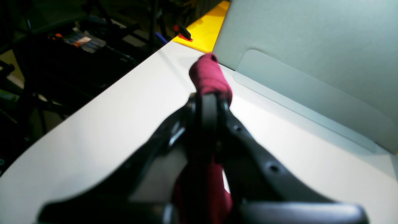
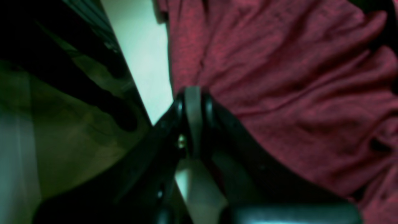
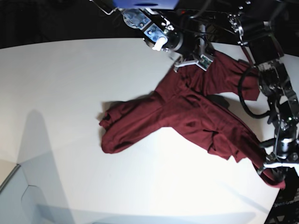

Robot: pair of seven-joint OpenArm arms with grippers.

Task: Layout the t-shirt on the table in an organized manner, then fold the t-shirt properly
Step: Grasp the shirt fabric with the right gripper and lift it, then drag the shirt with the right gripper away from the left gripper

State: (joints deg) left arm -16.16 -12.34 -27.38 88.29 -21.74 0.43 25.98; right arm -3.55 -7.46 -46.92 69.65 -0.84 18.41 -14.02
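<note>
White counter (image 3: 60,93) under me. T-shirt (image 3: 187,114) sprawls crumpled across its right half, stretched between my arms. My right gripper (image 2: 193,93) pinches the shirt's upper edge, jaws pressed tight. My left gripper (image 1: 209,101) clamps a bunched fold near the counter's edge.

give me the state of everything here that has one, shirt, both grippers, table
dark maroon knit t-shirt: crumpled and bunched, not laid flat, stretched between both grippers, its middle resting on the table
left gripper: shut on a pinch of the t-shirt, near the table edge
right gripper: shut on the t-shirt's edge
large white table: bare apart from the t-shirt
</note>
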